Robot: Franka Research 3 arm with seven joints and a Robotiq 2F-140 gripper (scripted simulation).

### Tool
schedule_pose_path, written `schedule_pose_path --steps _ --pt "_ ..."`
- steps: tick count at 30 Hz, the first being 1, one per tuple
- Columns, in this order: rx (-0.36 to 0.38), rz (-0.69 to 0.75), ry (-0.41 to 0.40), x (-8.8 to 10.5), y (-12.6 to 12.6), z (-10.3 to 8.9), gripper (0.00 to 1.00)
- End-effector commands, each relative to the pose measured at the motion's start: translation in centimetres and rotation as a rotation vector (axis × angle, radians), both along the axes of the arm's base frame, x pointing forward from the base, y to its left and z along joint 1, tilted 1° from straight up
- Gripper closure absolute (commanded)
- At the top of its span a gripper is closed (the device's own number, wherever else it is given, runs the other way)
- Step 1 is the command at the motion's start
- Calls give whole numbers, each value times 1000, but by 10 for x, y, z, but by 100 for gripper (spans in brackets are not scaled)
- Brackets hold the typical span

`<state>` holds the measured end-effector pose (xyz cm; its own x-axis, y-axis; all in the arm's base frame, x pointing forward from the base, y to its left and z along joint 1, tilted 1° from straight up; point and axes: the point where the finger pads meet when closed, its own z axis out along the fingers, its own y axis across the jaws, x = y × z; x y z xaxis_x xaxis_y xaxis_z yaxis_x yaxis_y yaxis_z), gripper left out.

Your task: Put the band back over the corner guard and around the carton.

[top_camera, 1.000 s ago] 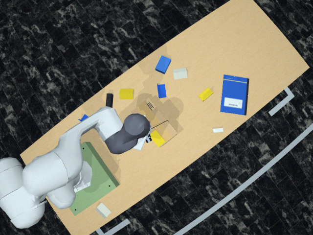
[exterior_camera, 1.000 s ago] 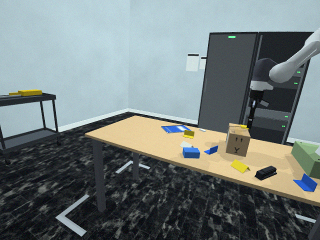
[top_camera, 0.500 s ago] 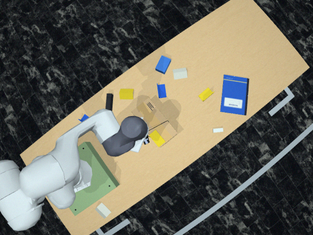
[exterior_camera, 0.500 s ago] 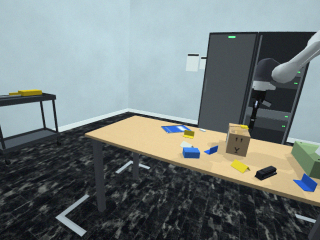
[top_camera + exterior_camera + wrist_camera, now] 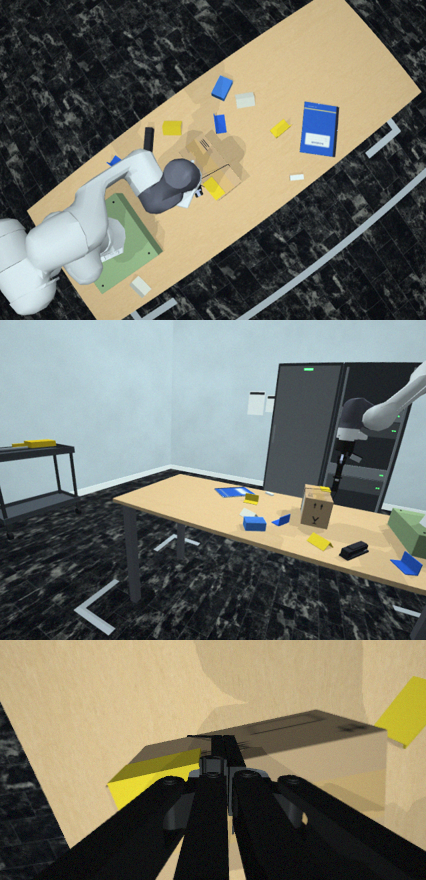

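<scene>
A brown carton (image 5: 223, 155) (image 5: 316, 511) (image 5: 320, 747) stands on the table (image 5: 309, 62), about level. A yellow corner guard (image 5: 213, 187) (image 5: 324, 489) (image 5: 150, 777) sits on its top corner nearest the arm. A thin black band (image 5: 216, 170) (image 5: 200, 736) runs slantwise across the carton's top from the far edge to my fingertips, and it is off the guard. My gripper (image 5: 199, 193) (image 5: 333, 488) (image 5: 222, 752) hangs just above the guard corner, pointing down, shut on the band's near end.
Spare yellow guards (image 5: 172, 127) (image 5: 280, 128) and blue guards (image 5: 219, 123) (image 5: 113, 160) lie around the carton. There are also a blue block (image 5: 221, 87), a white block (image 5: 245, 99), a black bar (image 5: 148, 137) and a blue book (image 5: 318, 129). A green base (image 5: 137, 237) holds the arm.
</scene>
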<state>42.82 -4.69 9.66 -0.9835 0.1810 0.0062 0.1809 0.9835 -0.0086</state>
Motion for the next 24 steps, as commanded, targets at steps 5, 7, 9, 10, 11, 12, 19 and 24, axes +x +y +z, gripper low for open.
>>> schedule_pose_path --steps 5,7,9,10,11,12,19,24 --pt "-1 -2 4 -2 -4 0 90" --pt "-1 -2 4 -2 -6 0 90" --pt "-1 -2 4 -2 -10 0 90" --pt "-1 -2 4 -2 -10 0 90" --pt "-1 -2 4 -2 -10 0 90" --pt "-1 -2 4 -2 -11 0 90" --pt "-1 -2 4 -1 -27 0 90" --pt "-1 -2 4 -1 -39 0 90"
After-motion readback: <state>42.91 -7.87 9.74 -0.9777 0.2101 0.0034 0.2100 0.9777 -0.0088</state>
